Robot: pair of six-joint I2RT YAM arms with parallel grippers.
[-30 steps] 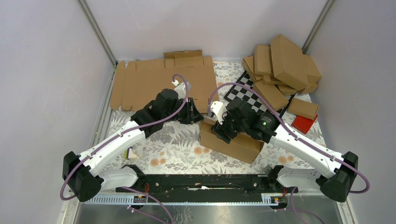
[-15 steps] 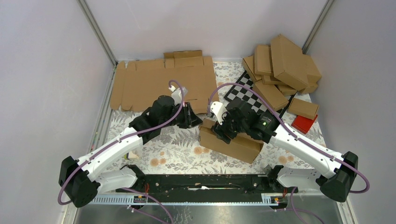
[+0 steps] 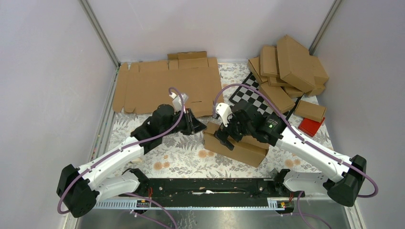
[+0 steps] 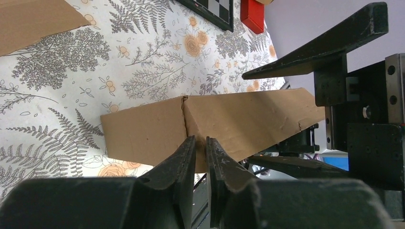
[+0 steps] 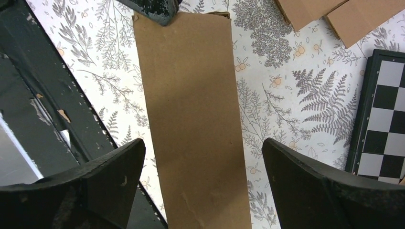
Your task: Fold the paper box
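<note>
The paper box (image 3: 239,149) lies folded shut on the floral mat at mid-table, a long brown cardboard block. It fills the middle of the right wrist view (image 5: 191,119), and its near corner shows in the left wrist view (image 4: 143,129). My left gripper (image 3: 201,127) is at the box's left end. Its fingers (image 4: 187,152) are closed to a narrow slit at the box's corner edge, with cardboard showing between the tips. My right gripper (image 3: 226,139) hangs over the box, wide open. Its fingers (image 5: 119,162) straddle the box's width without touching it.
Flat cardboard sheets (image 3: 162,86) lie at the back left. A pile of folded boxes (image 3: 286,67) sits at the back right on a checkered board (image 3: 255,98). A small brown box (image 3: 310,109) and a red block (image 3: 310,127) lie at the right.
My left arm has drawn back toward its base, and its gripper has slid a little nearer along the box's left end. My right gripper has opened wider. The box has barely moved.
</note>
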